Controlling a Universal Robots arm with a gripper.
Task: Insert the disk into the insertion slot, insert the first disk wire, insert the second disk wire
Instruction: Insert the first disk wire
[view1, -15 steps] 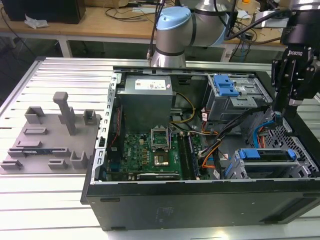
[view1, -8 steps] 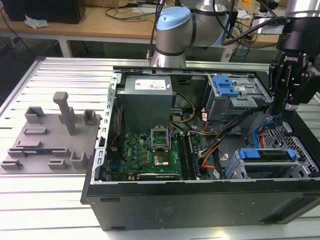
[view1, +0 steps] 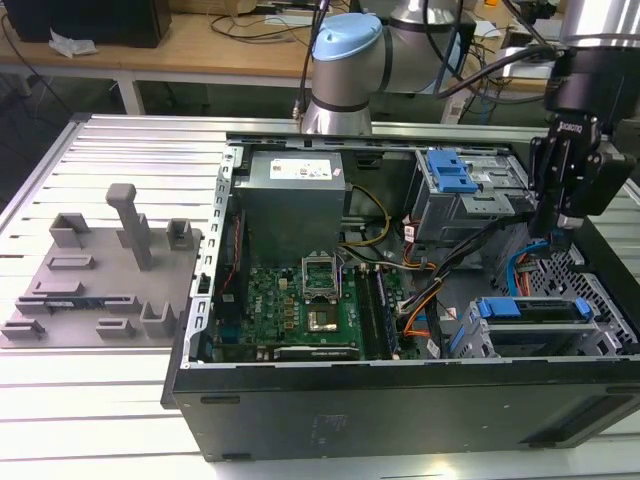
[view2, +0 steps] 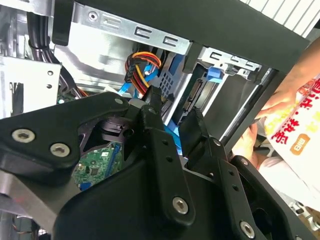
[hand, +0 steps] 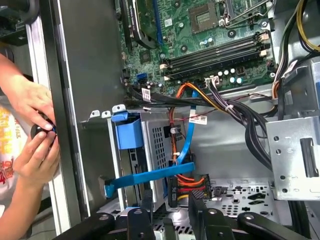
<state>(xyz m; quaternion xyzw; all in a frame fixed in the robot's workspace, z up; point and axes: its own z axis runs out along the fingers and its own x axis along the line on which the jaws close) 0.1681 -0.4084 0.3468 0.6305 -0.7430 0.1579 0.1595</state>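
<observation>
Sprawling across the ribbed metal table (view1: 120, 150), an open black tower case (view1: 400, 400) lies on its side beneath the robot arm (view1: 345, 60). A grey moulded fixture tray (view1: 90, 280) sits on the table at the exterior view's left, just beside the case. Inside the case are the grey power supply (view1: 290, 200), the green motherboard (view1: 300, 300) and a taller bay unit with a blue latch (view1: 460, 190).

The first step looks done. The insertion slot (view1: 470, 335), at the exterior view's lower right, already carries the disk (view1: 530, 310), whose blue carrier shows along the top of the cage. In the first wrist view the carrier's blue tab sits at the mouth of the perforated cage.

The hand (hand: 172, 194) hangs just above that cage. Its two black fingers have closed, and something seems to be gripped between them.

The wiring appears to be what is left. A flat blue wire (hand: 150, 175) lies across the end of the cage, and an orange, red and yellow wire bundle (hand: 186, 180) reaches a connector close to the fingers. Whether either is seated in the disk cannot be told from these pictures.

A thick run of black cables (hand: 240, 115) crosses near the cage and crowds the approach. A person's hands (hand: 32, 157), holding something small and dark, are busy just outside the case wall, near the work.
</observation>
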